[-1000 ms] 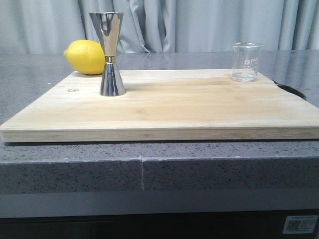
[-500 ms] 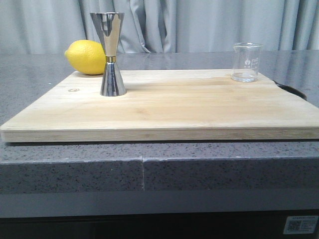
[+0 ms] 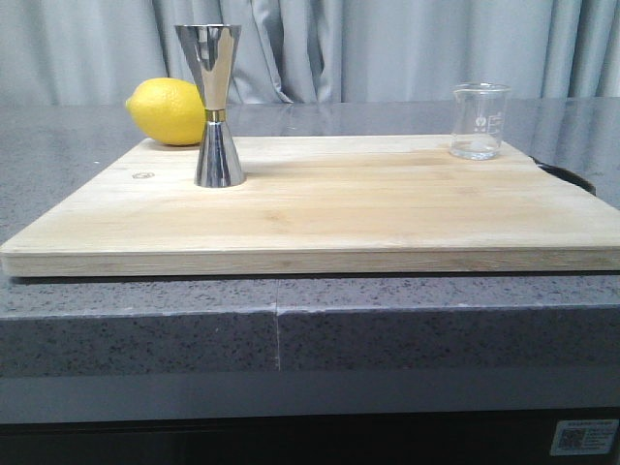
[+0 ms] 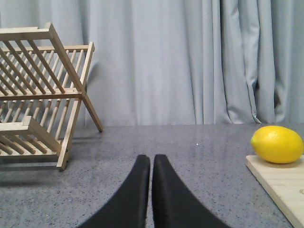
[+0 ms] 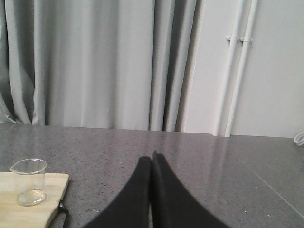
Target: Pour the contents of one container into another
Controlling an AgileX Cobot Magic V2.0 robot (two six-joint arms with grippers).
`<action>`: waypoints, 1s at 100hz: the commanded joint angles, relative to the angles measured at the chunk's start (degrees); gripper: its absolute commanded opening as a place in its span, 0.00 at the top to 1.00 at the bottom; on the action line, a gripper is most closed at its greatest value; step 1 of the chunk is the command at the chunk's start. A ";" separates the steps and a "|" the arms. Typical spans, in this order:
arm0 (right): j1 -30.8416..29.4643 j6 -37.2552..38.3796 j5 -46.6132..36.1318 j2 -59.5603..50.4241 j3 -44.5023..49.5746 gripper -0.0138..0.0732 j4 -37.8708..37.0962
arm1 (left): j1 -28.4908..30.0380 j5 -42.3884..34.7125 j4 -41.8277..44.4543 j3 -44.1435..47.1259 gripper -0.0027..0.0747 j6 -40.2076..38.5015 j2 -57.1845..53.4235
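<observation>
Both jaws clenched, empty | clear glass beaker (image 3: 480, 121) | polished steel hourglass jigger (image 3: 213, 105)

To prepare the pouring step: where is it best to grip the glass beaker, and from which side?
Probably around the beaker's straight mid-wall, fingers level, approaching from the right side, where the right gripper sits closed. It stands upright on the board's far right corner.

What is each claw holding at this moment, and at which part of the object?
Nothing is held. The left claw and the right claw are both shut and empty. The beaker and the jigger stand untouched on the cutting board.
</observation>
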 commanded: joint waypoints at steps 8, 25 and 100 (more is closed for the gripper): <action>-0.15 -0.34 -4.06 0.45 -1.45 0.92 -0.60 | -0.57 -3.49 0.02 1.58 0.99 -0.67 -1.16; -0.15 -0.34 -4.06 0.45 -1.45 0.92 -0.60 | -0.57 -1.96 0.02 1.58 0.99 -0.67 -1.16; -0.15 -0.34 -4.06 0.45 -1.45 0.92 -0.60 | -0.57 -1.26 0.02 1.58 0.99 -0.67 -1.16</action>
